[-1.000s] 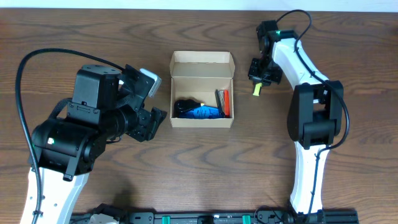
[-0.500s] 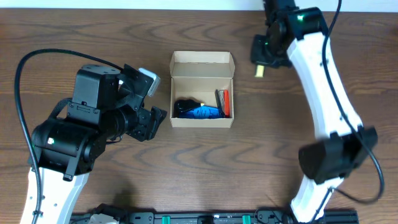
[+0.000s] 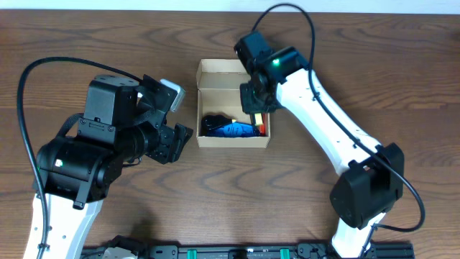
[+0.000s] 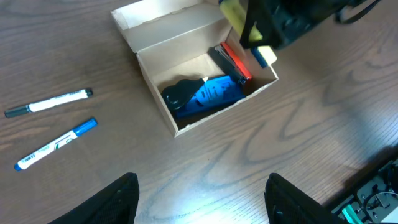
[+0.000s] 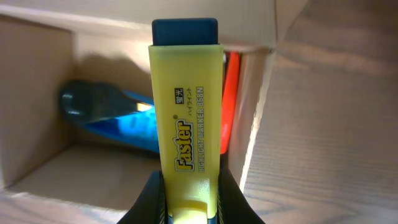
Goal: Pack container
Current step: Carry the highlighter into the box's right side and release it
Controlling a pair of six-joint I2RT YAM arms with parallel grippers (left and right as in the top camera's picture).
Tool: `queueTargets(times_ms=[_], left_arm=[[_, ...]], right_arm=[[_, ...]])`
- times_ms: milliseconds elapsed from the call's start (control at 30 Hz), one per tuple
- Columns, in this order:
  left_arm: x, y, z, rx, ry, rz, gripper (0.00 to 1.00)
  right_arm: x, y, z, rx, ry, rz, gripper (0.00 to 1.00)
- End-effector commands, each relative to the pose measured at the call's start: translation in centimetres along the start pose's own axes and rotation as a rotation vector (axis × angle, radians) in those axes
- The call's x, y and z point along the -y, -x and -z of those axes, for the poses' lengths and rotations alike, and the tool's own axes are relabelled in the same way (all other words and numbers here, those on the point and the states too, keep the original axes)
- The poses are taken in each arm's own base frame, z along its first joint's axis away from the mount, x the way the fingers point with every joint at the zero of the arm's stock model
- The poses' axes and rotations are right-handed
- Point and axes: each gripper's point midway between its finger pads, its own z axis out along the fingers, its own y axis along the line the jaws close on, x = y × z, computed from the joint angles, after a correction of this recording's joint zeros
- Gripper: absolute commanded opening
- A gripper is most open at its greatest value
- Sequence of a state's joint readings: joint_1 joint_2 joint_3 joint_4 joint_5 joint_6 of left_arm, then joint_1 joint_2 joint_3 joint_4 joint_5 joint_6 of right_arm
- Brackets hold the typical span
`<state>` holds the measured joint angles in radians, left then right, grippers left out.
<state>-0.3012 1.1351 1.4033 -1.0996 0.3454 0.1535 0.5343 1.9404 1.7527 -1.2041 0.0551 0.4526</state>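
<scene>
The container, a tan cardboard box (image 3: 233, 142) with its flap lid (image 3: 233, 68) open at the far side, sits mid-table. It holds a black-and-blue object (image 3: 226, 126) and a red-and-black item (image 3: 261, 121). My right gripper (image 3: 256, 101) is shut on a yellow highlighter (image 5: 186, 124) with a dark blue cap. It holds the highlighter above the box's right part, over the red item (image 5: 231, 106). The held highlighter also shows in the left wrist view (image 4: 264, 56). My left gripper (image 4: 208, 205) is open and empty, left of the box (image 4: 224, 111).
Two pens lie on the table left of the box: a white one with a dark cap (image 4: 50, 102) and a blue-and-white marker (image 4: 56, 143). The left arm hides them in the overhead view. The right arm (image 3: 323, 122) reaches in from the lower right.
My right gripper has carried the yellow highlighter from the table right of the box, up and leftward, to above the box's right part. The left arm has not moved.
</scene>
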Motion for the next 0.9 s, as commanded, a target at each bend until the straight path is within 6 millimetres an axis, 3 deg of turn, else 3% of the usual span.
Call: queueTargets(times_ms=[0, 267, 733, 800, 867], left_arm=[[0.1, 0.1, 0.3, 0.009, -0.009, 0.015, 0.66], [0.1, 0.1, 0.3, 0.009, -0.009, 0.015, 0.66], [0.2, 0.0, 0.3, 0.003, -0.01, 0.017, 0.66], [0.2, -0.1, 0.3, 0.001, -0.01, 0.018, 0.66], [0.2, -0.1, 0.3, 0.0, -0.01, 0.018, 0.66]], right_arm=[[0.6, -0.9, -1.7, -0.025, -0.035, -0.044, 0.01], [1.0, -1.7, -3.2, -0.043, -0.05, -0.07, 0.01], [1.3, -1.1, -3.3, -0.012, -0.067, -0.096, 0.02], [1.3, -1.1, -3.3, -0.012, -0.067, -0.096, 0.07], [1.3, -1.1, -3.3, -0.012, -0.067, -0.096, 0.27]])
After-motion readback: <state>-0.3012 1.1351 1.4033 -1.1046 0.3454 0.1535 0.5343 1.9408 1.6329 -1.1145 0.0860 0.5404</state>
